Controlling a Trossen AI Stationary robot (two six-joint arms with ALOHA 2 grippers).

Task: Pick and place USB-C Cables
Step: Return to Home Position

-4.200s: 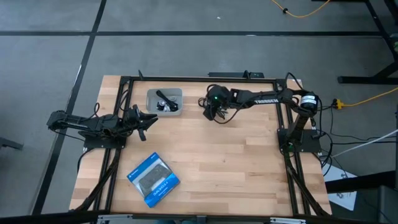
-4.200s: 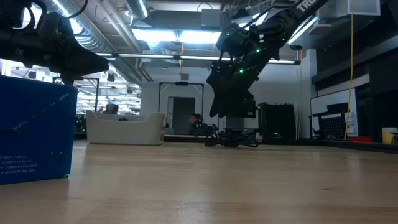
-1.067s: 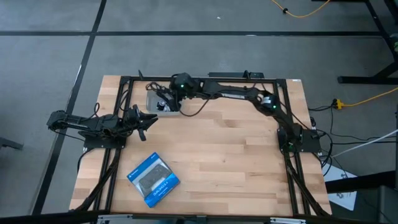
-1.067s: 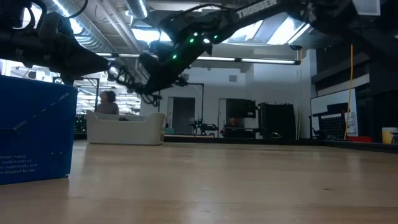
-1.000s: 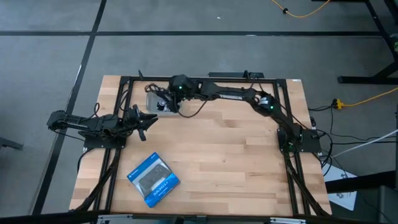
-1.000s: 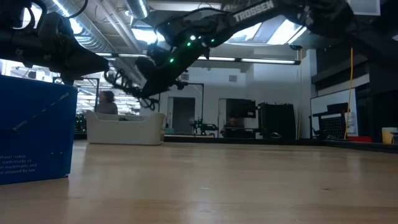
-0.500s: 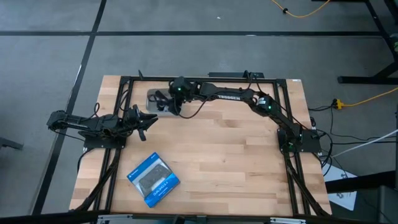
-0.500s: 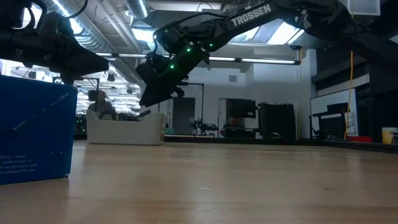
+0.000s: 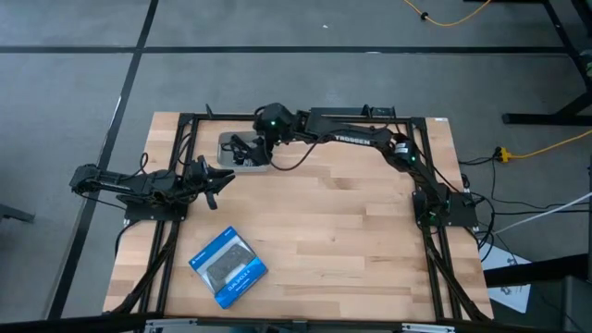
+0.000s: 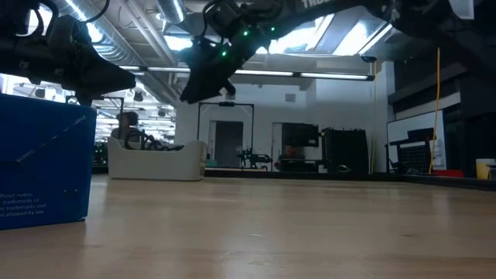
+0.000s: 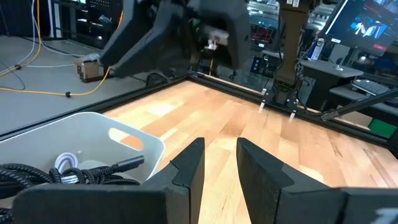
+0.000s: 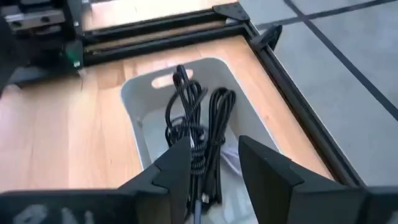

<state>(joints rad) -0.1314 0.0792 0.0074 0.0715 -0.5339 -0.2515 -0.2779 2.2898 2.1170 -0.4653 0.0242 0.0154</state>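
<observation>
Snag risk: right pincer [image 12: 214,149], open, empty, over 11 o'clock bin [image 12: 132,99], may hook cables [image 12: 214,112] leaving; left pincer [image 9: 220,176] ajar, empty, 9 o'clock.

The desk's [image 9: 342,231] middle and right side lie bare, open to a pincer from any direction. The right arm [image 9: 351,141] stretches along the far edge, and the right pincer [image 9: 242,148] hangs over the white bin [image 9: 225,141], closing the way in from above. The left pincer [image 9: 217,176] sits near the bin's front. A blue-and-black box [image 9: 228,266] fills the near-left corner.
</observation>
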